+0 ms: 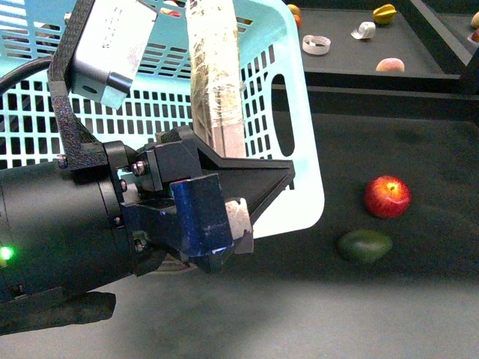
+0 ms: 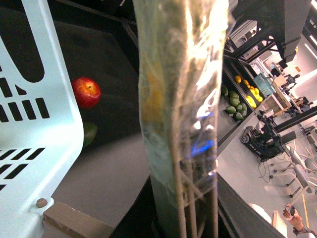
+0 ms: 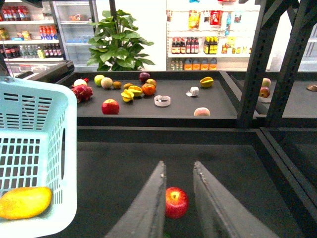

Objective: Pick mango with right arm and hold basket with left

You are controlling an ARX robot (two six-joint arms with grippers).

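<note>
Mango (image 3: 25, 202) lies inside the basket (image 3: 72, 188), well apart from the right gripper (image 3: 179, 168), which hangs outside the basket, jaws spread, an apple (image 3: 176, 201) showing between them. Left gripper (image 1: 230, 218) clamps the basket's handle (image 1: 215, 75).

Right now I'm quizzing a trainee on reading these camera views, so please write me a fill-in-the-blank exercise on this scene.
1. The mango lies inside the ____.
2. The left gripper is shut on the tape-wrapped ____.
3. The right gripper is open, and a red ____ shows between its fingers.
Missing words: basket; handle; apple.
</note>
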